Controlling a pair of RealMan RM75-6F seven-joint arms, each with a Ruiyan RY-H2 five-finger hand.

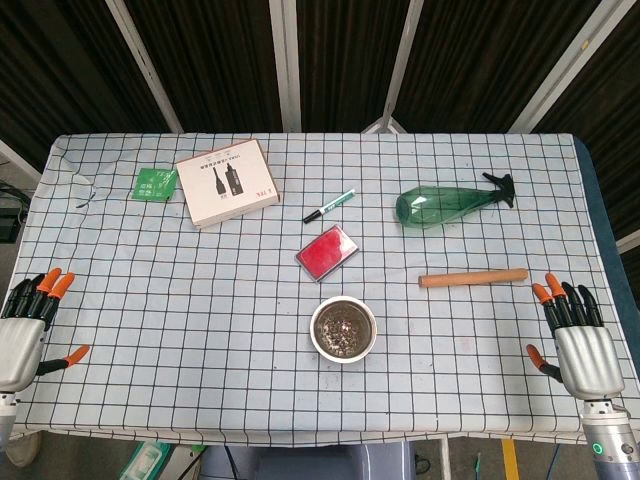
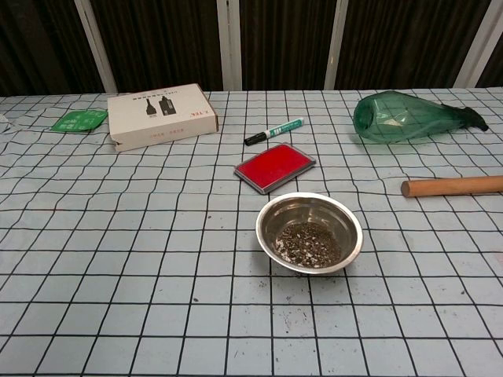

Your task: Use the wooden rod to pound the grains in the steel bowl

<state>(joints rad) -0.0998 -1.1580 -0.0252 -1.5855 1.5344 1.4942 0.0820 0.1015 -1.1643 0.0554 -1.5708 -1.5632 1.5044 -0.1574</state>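
The steel bowl (image 1: 343,328) (image 2: 310,232) holds dark grains and sits near the front middle of the table. The wooden rod (image 1: 473,278) (image 2: 453,187) lies flat to the bowl's right, running left to right. My right hand (image 1: 577,340) hovers at the table's front right corner, fingers spread and holding nothing, a little nearer than the rod's right end. At the front left edge my left hand (image 1: 28,325) is also spread and holds nothing. Neither hand appears in the chest view.
A red ink pad (image 1: 327,251) lies just behind the bowl, with a marker pen (image 1: 329,206) further back. A green spray bottle (image 1: 448,204) lies behind the rod. A cardboard box (image 1: 227,182) and a green packet (image 1: 155,184) sit at the back left.
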